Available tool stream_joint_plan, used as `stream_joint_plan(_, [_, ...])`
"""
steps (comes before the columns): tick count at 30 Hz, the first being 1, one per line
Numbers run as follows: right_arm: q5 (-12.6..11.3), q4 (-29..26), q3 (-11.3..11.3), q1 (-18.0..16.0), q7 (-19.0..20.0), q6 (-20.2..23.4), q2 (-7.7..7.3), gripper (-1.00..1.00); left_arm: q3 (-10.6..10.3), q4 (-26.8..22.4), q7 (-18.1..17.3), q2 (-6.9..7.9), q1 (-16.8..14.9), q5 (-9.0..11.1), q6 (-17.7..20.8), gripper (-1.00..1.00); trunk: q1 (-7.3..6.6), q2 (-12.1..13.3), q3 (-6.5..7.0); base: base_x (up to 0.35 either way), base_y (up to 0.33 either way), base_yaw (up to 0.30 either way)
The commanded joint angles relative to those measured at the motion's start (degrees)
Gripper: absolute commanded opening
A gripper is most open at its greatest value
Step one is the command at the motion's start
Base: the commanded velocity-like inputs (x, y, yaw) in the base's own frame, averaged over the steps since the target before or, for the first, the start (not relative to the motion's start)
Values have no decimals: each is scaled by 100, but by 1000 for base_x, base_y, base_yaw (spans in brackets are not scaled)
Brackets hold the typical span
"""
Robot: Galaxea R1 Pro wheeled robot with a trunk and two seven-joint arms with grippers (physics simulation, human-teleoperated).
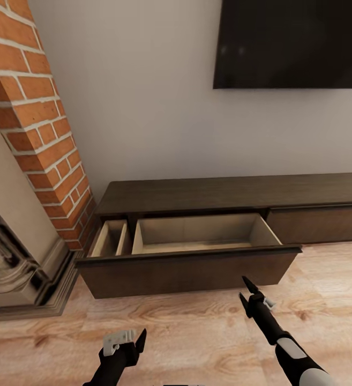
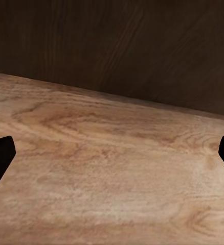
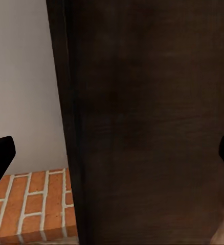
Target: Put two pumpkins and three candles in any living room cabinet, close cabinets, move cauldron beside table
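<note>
The long dark-brown cabinet [image 1: 234, 193] stands against the wall, and its wide left drawer [image 1: 186, 271] is pulled out. Inside the drawer, a narrow compartment [image 1: 110, 238] and a large one [image 1: 202, 233] both look empty. My left gripper [image 1: 133, 343] hangs open low over the floor in front of the drawer; its wrist view faces the dark drawer front [image 2: 112, 46]. My right gripper [image 1: 245, 292] is open just before the drawer's right end, with the dark cabinet wood [image 3: 153, 122] close ahead. The pumpkins, candles, cauldron and coffee table are out of view.
A red brick chimney [image 1: 42, 123] and the ornate grey fireplace [image 1: 9, 257] crowd the cabinet's left end. A black TV [image 1: 293, 43] hangs on the wall above. A closed cabinet panel [image 1: 320, 222] lies to the right. Light wood floor [image 1: 197, 332] spreads before the drawer.
</note>
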Motion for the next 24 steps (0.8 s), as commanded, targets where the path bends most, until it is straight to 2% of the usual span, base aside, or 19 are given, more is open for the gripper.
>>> stream_joint_plan(1, [-14,4,24,-3,-98,68,-4,100,-14,-9,47,4,-5,50,26,100,-3,0,19,0,0,0])
stream_joint_plan(4, [261,-7,103,0,-545,425,-36,100,-11,3,56,3,-16,50,43,100,-11,4,86,0,0,0])
stream_joint_plan(5, [498,-14,131,2,-813,714,-66,100,-9,6,58,4,-19,49,49,100,-13,5,108,0,0,0])
stream_joint_plan(6, [631,-18,139,3,-947,850,-80,100,-8,8,59,4,-20,49,49,100,-16,7,130,0,0,0])
stream_joint_plan(7, [913,-26,150,4,-1212,1061,-101,100,-7,27,60,5,-21,49,53,100,-19,8,152,0,0,0])
stream_joint_plan(9, [1178,-31,158,4,-1458,1201,-114,100,-7,51,61,5,-22,49,58,100,-24,11,196,0,0,0])
stream_joint_plan(10, [1400,-31,162,5,-1651,1297,-122,100,-6,73,61,5,-24,49,64,100,-26,12,218,0,0,0])
stream_joint_plan(15, [1954,-33,219,42,-1916,1430,-127,100,-6,132,62,6,-31,50,74,100,-39,19,329,0,0,0])
stream_joint_plan(21, [3084,-40,401,172,-1986,1446,-113,100,-6,159,65,4,-32,49,159,100,-55,27,462,0,0,0])
stream_joint_plan(24, [3278,-45,416,224,-1974,1417,-120,100,-6,237,67,0,-32,49,175,100,-62,31,529,0,0,0])
